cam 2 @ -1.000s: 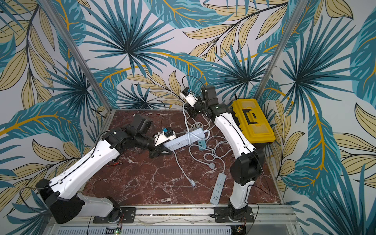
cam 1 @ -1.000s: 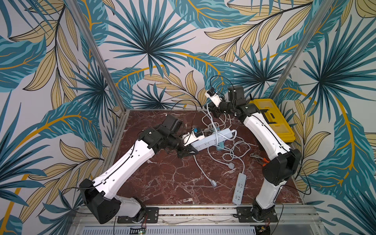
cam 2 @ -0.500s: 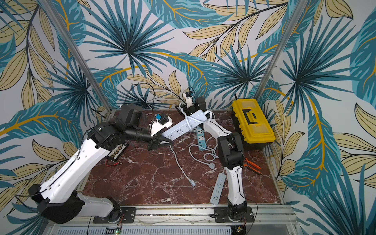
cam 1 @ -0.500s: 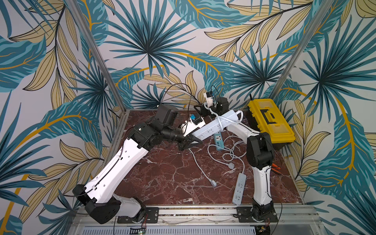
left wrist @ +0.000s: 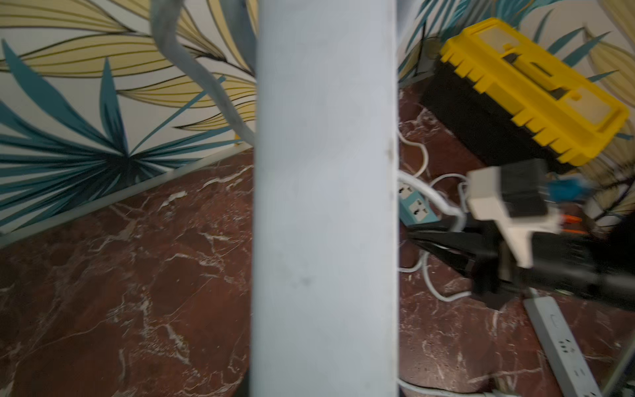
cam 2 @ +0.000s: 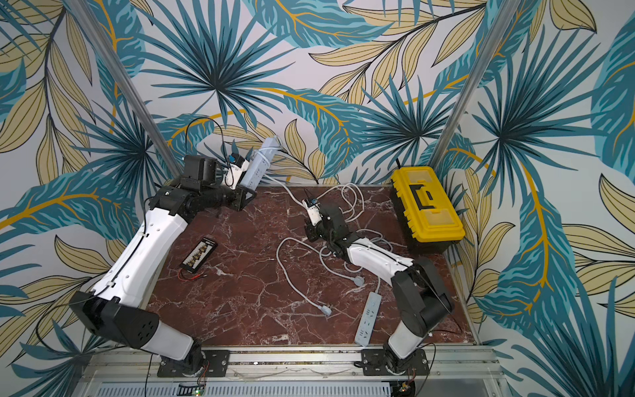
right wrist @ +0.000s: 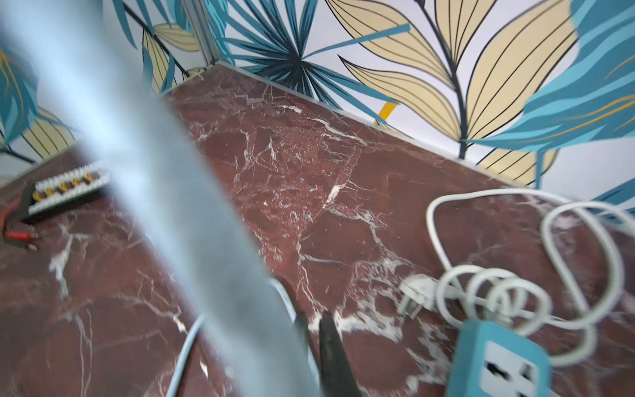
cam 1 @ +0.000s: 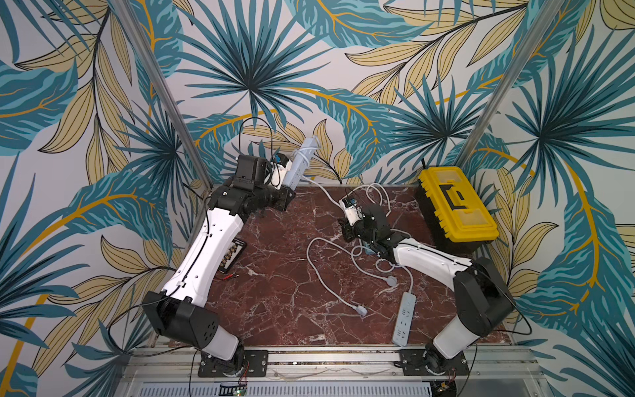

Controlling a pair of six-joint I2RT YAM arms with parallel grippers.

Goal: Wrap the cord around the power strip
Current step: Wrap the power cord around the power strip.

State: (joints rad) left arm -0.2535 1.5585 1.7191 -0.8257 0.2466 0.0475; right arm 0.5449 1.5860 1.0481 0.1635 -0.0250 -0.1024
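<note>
Ok, left gripper (cam 1: 287, 192) is clamped on the lower end of the pale grey power strip (cam 1: 302, 161), holding it off the table and tilted up against the back wall near the far left corner. White cord (cam 1: 323, 190) loops over the strip's upper part and runs through the air toward the right gripper (cam 1: 346, 235), low near the table centre. Right jaws closed; can't tell if cord is pinched. Grey plug (cam 1: 361, 311) lies loose on the marble. Yellow-lidded black toolbox (cam 1: 453, 202) sits far right; second white power strip (cam 1: 403, 318) lies flat by the right arm's base.
</note>
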